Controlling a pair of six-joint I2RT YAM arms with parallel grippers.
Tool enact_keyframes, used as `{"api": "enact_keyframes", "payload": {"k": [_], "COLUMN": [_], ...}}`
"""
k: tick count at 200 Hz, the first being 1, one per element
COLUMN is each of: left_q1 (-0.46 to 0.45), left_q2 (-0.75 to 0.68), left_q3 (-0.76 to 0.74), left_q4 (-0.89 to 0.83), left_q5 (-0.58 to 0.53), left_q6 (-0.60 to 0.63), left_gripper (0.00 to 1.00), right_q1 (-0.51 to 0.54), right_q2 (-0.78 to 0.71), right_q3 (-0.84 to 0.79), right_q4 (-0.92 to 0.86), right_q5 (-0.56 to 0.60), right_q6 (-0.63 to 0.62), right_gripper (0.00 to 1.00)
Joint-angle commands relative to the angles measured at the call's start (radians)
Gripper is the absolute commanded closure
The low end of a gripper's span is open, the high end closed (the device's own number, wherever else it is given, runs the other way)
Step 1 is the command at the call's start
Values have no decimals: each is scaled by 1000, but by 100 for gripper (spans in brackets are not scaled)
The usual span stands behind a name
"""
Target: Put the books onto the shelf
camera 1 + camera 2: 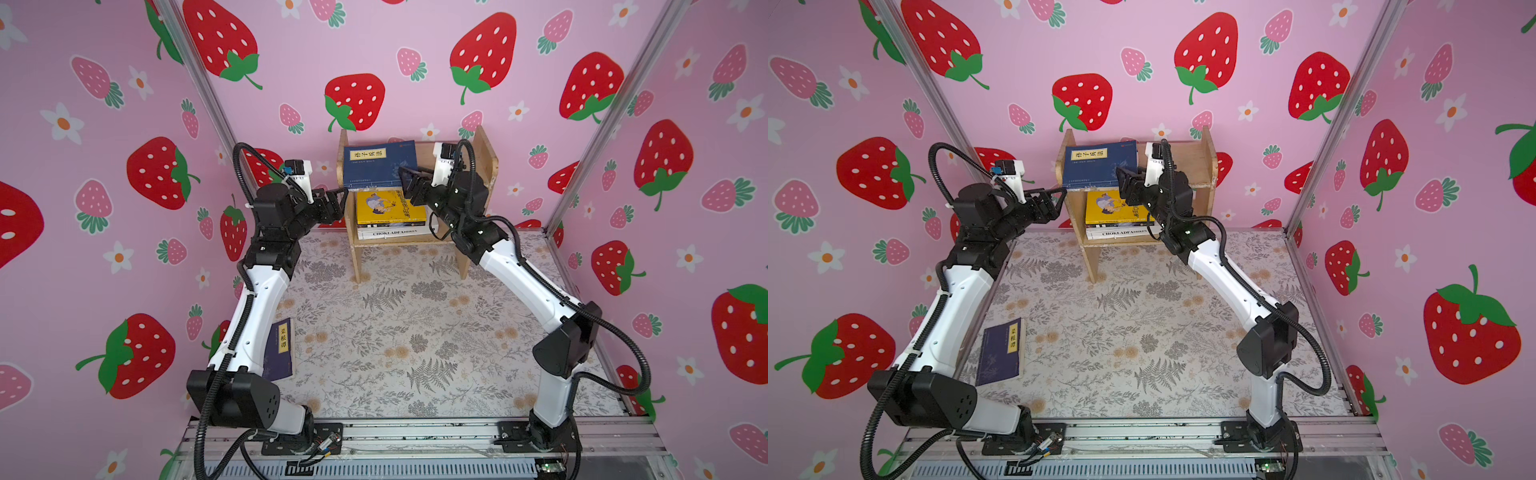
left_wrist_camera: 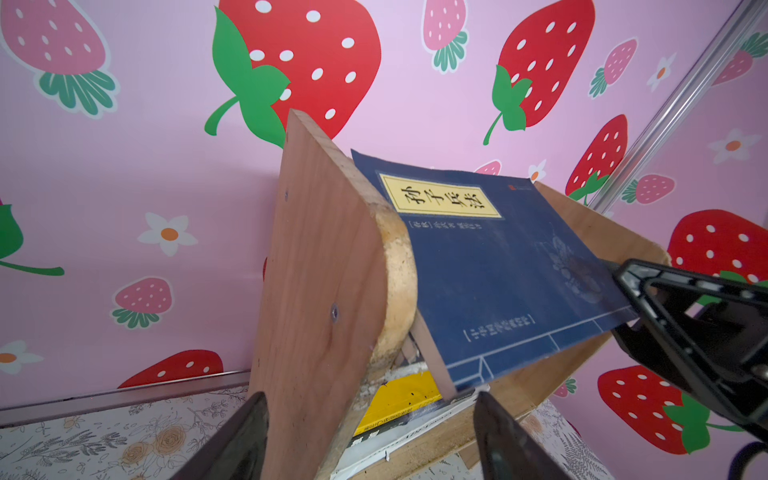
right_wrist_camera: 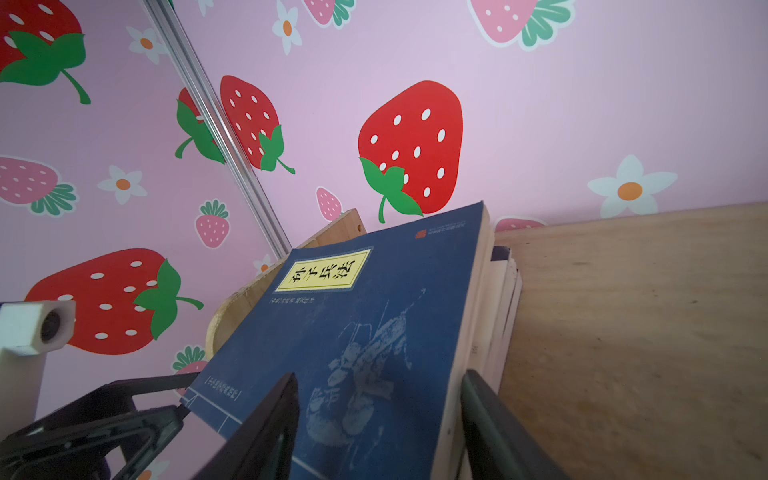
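One navy book [image 1: 380,166], yellow-labelled, clamped by right gripper [image 1: 406,183], tilts on shelf [image 1: 486,153]; left gripper [image 1: 341,198] gapes empty; both top views alone show second book [image 1: 1000,353].

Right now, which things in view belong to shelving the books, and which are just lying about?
Belongs to the job: shelf; blue book tilted at its top tier; yellow book and Chokladfabriken book on the lower tier; navy book, not yet shelved.
Just there: floral table cover; strawberry walls.
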Motion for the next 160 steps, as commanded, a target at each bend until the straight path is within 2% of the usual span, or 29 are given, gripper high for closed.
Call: {"api": "enact_keyframes", "payload": {"k": [1,66,92,125,160], "left_q1": [-4,-4,-4,-4,-7], "left_q2": [9,36,30,0,16], "left_q3": [51,68,54,11,33], "left_q4": [48,45,51,74,56], "left_q5": [-19,-32,8,37,29], "left_q6": [-4,0,7,21,34], "left_gripper": [22,26,27,24,27], "right_q1": [15,14,15,16,15], "right_q2": [13,47,46,37,39], "right_q3": [39,78,76,57,57], "right_q4": [14,7,-1,-2,4], "right_q5": [-5,-5,-4,11,9], "right_q6": [-8,-3,-2,-3,2], "right_gripper": [37,36,36,36,36]}}
